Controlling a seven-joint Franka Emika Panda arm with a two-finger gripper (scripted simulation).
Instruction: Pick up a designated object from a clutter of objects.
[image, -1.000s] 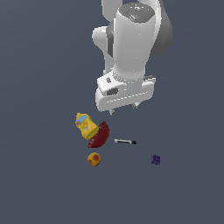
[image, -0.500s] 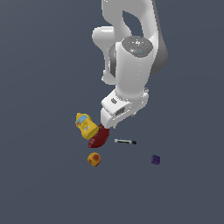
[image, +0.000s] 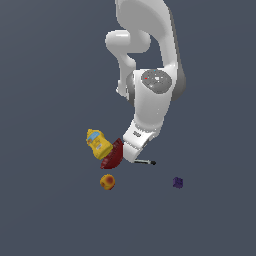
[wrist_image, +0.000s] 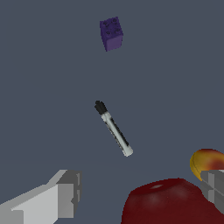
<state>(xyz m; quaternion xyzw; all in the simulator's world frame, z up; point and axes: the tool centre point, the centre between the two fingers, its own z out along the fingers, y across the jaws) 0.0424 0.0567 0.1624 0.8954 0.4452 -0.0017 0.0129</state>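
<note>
The designated object is a thin marker pen (wrist_image: 113, 129) with a pale grey-white body and a black end. It lies flat on the dark floor. In the exterior view most of it shows past my hand. My gripper (wrist_image: 142, 190) is open and empty, with one finger (wrist_image: 65, 192) on each side of the wrist view. It hangs low over the clutter, above the dark red bowl piece (wrist_image: 168, 203), beside the pen and apart from it. In the exterior view the gripper (image: 131, 153) sits between the bowl piece (image: 112, 156) and the pen.
A yellow bottle-like toy (image: 97, 143) leans on the bowl piece at the exterior view's left. An orange-red ball (image: 107, 182) lies in front of them and shows in the wrist view (wrist_image: 205, 162). A small purple cube (image: 177, 182) (wrist_image: 111, 33) lies beyond the pen.
The arm has swung down and turned, bringing the hand from well above the clutter to just over the bowl piece and the pen. The objects have not moved.
</note>
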